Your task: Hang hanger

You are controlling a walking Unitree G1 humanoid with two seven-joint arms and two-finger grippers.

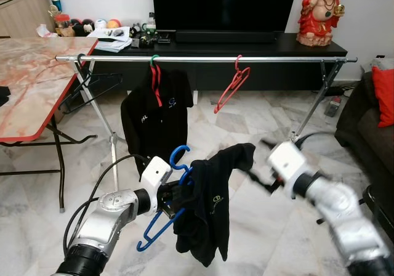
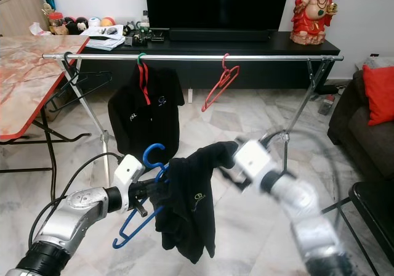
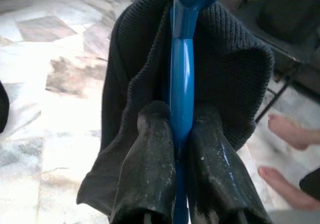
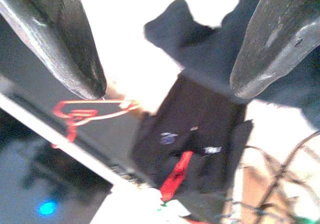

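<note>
Two grippers at work: left gripper (image 3: 181, 149) clamped on the blue hanger (image 1: 161, 217) bearing a black shirt (image 1: 206, 211), below the rail (image 1: 203, 59); right gripper (image 4: 165, 44) spread apart, empty. Next: take hold of the shirt with the right gripper to fit it on the hanger.

Blue plastic hanger (image 1: 161, 217), glossy, held low in front of robot w/ hook up, body tilting down toward 7 o'clock. Black shirt (image 1: 206, 211) w/ small logo draped over its right half, hanging limp. Silver rail (image 1: 203, 59) runs across at 12 o'clock, well apart from hanger.
</note>
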